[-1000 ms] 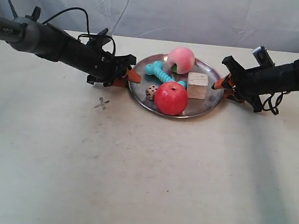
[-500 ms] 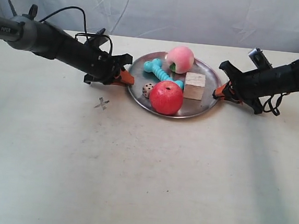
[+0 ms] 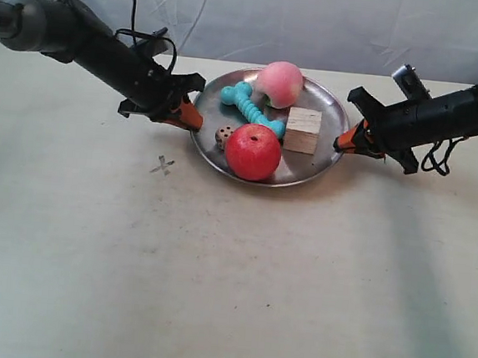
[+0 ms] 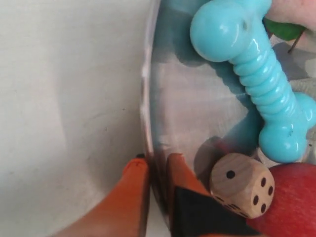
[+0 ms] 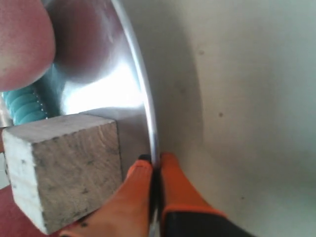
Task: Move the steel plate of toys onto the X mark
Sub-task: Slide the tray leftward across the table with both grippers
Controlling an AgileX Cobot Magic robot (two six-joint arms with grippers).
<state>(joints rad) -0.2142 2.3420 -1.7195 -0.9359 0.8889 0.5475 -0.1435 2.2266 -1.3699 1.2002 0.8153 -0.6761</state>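
The steel plate (image 3: pixel 325 101) hangs lifted above the beige table, held by both arms. On it lie the red apple ball (image 3: pixel 252 152), pink peach (image 3: pixel 279 84), turquoise bone (image 3: pixel 247 106), wooden cube (image 3: pixel 303 130) and die (image 3: pixel 224 136). My left gripper (image 4: pixel 154 165), the one at the exterior view's left (image 3: pixel 191 124), is shut on the plate's rim (image 4: pixel 146 98), next to the die (image 4: pixel 242 184) and the bone (image 4: pixel 256 79). My right gripper (image 5: pixel 155 160) pinches the opposite rim (image 5: pixel 143 84) beside the cube (image 5: pixel 64 168). The X mark (image 3: pixel 163 166) lies on the table, below and left of the plate.
A pale cloth backdrop (image 3: pixel 320 23) closes off the far edge of the table. Black cables (image 3: pixel 138 40) loop off the arm at the exterior view's left, and more hang from the other arm (image 3: pixel 442 155).
The plate has risen and shifted left, carried by both arms. The toys slid slightly toward the plate's left side. Both grippers keep their hold on the rim.
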